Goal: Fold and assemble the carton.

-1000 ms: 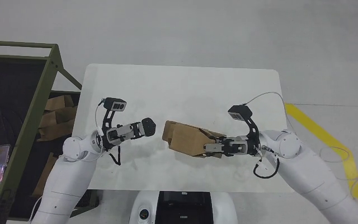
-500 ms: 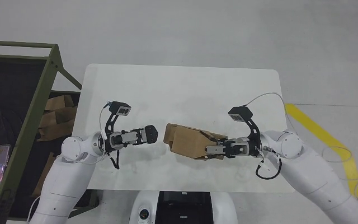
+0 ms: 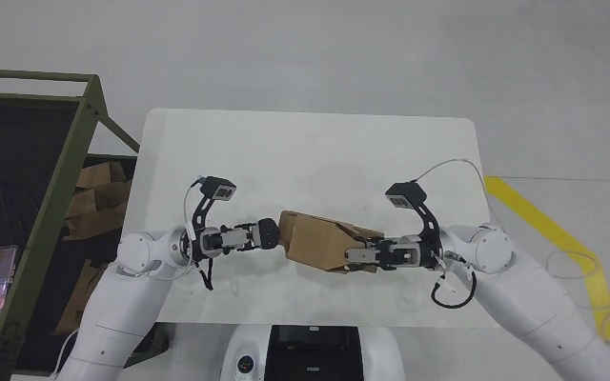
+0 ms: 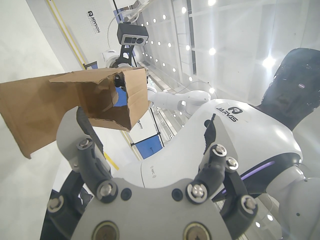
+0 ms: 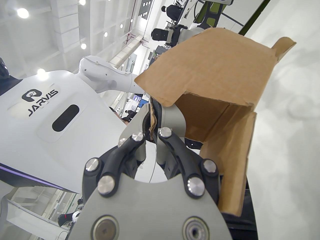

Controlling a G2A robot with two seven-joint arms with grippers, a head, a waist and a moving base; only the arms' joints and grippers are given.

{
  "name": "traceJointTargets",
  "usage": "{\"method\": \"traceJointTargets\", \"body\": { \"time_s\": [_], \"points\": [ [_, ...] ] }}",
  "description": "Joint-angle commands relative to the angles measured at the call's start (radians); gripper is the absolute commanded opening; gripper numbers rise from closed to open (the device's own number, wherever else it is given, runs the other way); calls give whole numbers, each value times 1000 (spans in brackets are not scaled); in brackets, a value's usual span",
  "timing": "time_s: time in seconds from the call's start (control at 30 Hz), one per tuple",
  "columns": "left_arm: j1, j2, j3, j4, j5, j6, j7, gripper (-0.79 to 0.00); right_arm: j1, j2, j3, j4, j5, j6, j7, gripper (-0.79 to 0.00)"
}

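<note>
POSE: left gripper [image 3: 269,233] points right over the white table [image 3: 315,152], fingers spread; right gripper [image 3: 355,257] points left, fingers pinched on the cardboard carton [image 3: 319,240] at its right end | CHANGE: left gripper has moved right from well apart; right gripper has barely shifted | PLACE: carton lies at the table's near middle between the grippers, its open left end just beside the left gripper; I cannot tell if they touch

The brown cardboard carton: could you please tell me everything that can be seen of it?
The brown cardboard carton is plain corrugated board, partly erected into an open-ended sleeve with loose flaps and ragged, torn edges. It lies lengthwise over the front middle of the white table, between the two arms. The right gripper has its jaws shut on one end flap. The left gripper, jaws open, is at the opposite end; whether it touches the board cannot be told.
</note>
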Motion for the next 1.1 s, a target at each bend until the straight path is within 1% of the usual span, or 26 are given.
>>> {"method": "traceJointTargets", "body": {
  "time_s": [0.0,0.3,0.53,0.73,1.07],
  "points": [
    [-2,-2,11,2,-11,-5,6,0,0,-3,1,2,1,1,5,-785],
    [-10,-13,55,26,-42,-53,54,0,-2,-17,7,9,7,6,29,-785],
    [-14,-19,70,39,-61,-90,91,0,-6,-27,12,13,12,11,52,-785],
    [-19,-21,79,35,-44,-94,95,0,-5,-36,15,17,9,17,63,-785],
    [-21,-23,90,30,-60,-83,84,0,-7,-49,23,22,4,28,72,-785]
  ]
}}
